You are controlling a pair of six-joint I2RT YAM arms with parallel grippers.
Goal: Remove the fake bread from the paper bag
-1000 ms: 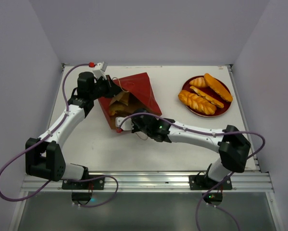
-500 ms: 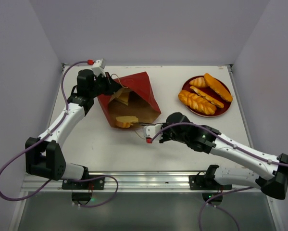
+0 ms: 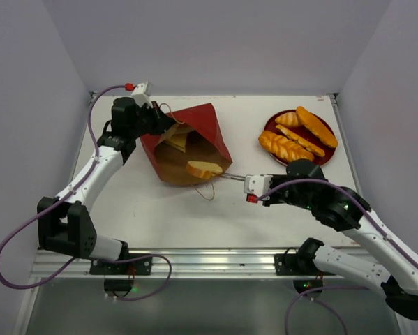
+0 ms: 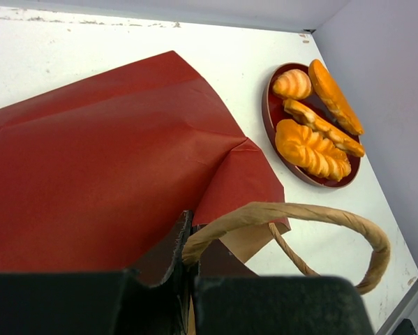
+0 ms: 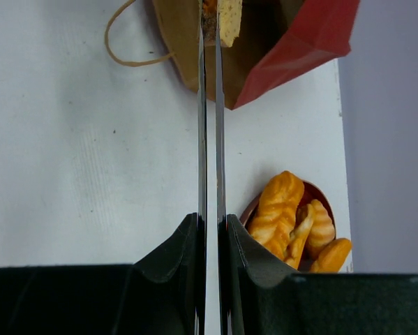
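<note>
My right jaws are closed on a pale golden toy bread slice (image 3: 204,168), pinching one end of it between two long thin fingers (image 5: 201,125). The slice hangs over the lip of the red paper carrier bag with the brown kraft inside (image 3: 207,131), which lies on its side on the white worktop (image 3: 278,202). My left jaws are clamped on the bag's upper rim, beside a thin looped brown handle (image 4: 299,215), and this props the mouth open. I judge the slice light, stiff and glossy, so it may slip. Held only by its end it could swivel, and a hold across the thicker middle would be surer. The bag is thin paper and looks likely to crumple or slide if let go. Deeper inside it a pale yellow triangular piece (image 3: 178,141) shows, and I cannot tell whether more lies behind. Well apart to the right, a round dark-red plate (image 3: 267,127) carries a small golden-orange croissant (image 4: 292,84) and three long glossy loaves (image 4: 312,150).
</note>
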